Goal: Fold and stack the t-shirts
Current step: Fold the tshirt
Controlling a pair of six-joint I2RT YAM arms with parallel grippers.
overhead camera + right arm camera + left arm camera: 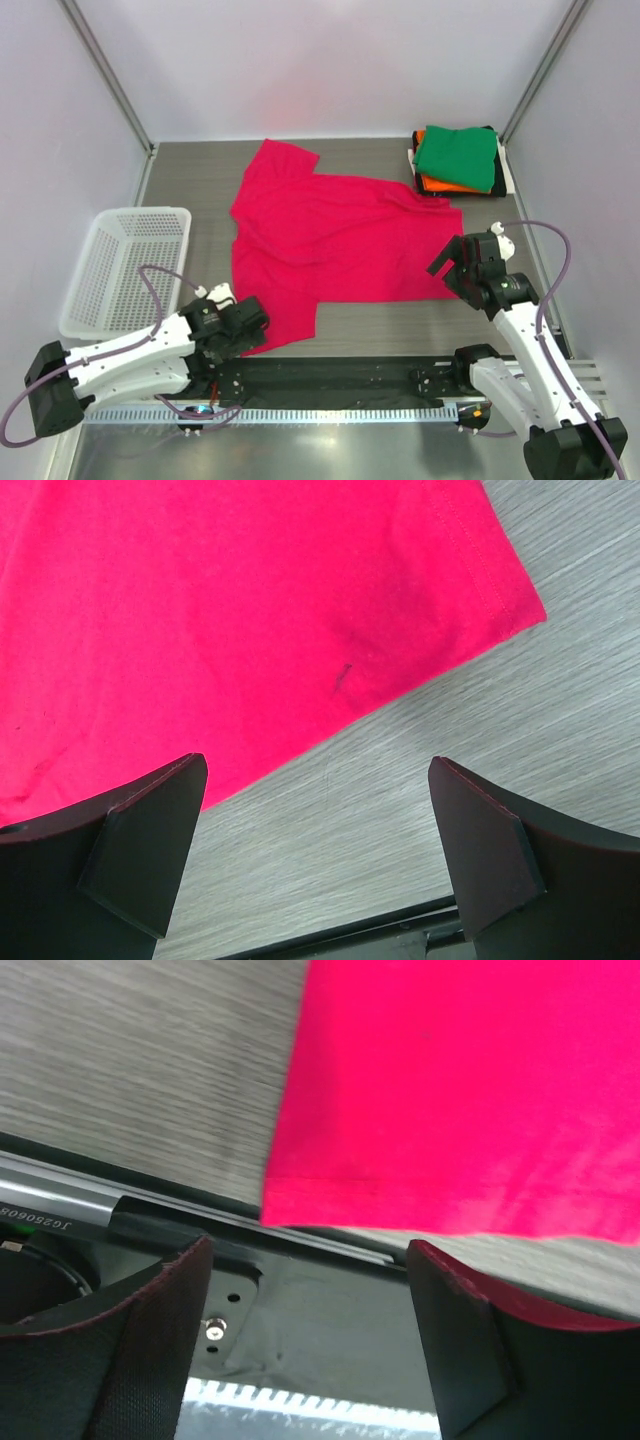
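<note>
While a stack of folded t-shirts (green on top; orange, dark & white below) sits at the far-right corner of the surface, the pink-red t-shirt lies spread out mid-surface, wrinkled, w/ no fold made yet. Near its near-left hem the left pincer stands open. Over the near-right edge the right pincer gapes wide. Neither holds cloth. Stack count looks like approx. four, hard to tell. Left to do: fold the pink-red one, then add it to the stack.
</note>
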